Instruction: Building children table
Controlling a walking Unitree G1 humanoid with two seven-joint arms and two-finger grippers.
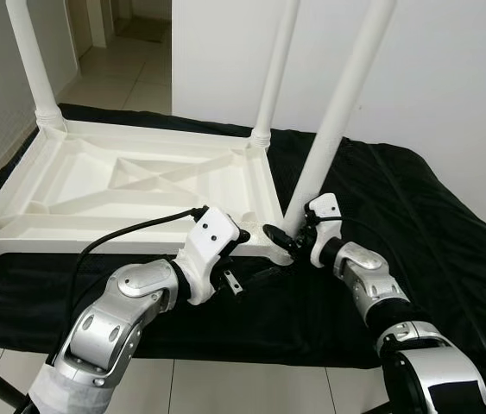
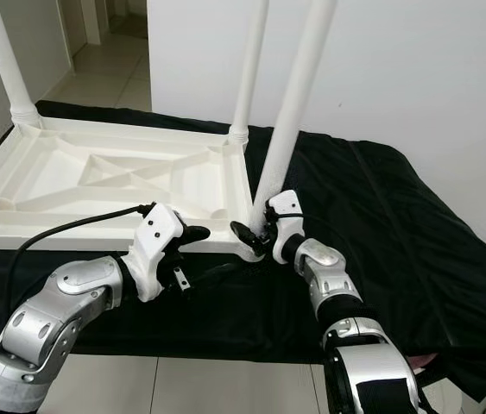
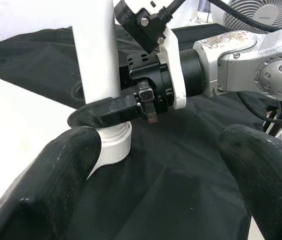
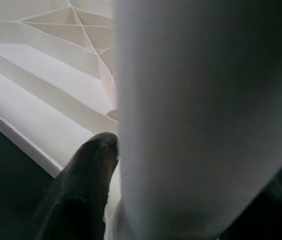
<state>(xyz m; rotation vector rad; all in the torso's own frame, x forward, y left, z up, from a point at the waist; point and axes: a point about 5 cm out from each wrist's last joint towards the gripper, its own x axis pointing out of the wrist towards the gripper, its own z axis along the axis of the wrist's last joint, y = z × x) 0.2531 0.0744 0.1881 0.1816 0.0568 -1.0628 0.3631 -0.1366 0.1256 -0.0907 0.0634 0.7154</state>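
- The white table (image 1: 130, 185) is laid upside down on a black cloth (image 1: 432, 233).
- The near-right leg (image 1: 333, 129) is gripped low, just above its corner socket, by the right gripper (image 1: 284, 235), its fingers closed around it.
- The left gripper (image 1: 247, 259) is held beside that corner, fingers wide and empty.
- Seating this leg appears to be in hand; next, it likely needs pressing or twisting home.
- No containers are seen.

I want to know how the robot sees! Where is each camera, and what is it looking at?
Eye views: on the head, looking down at the upturned white table on black cloth, both arms showing.
Left wrist view: past left gripper fingers, at right gripper clamping the near leg.
Right wrist view: pressed close against that leg.
All share the leg.
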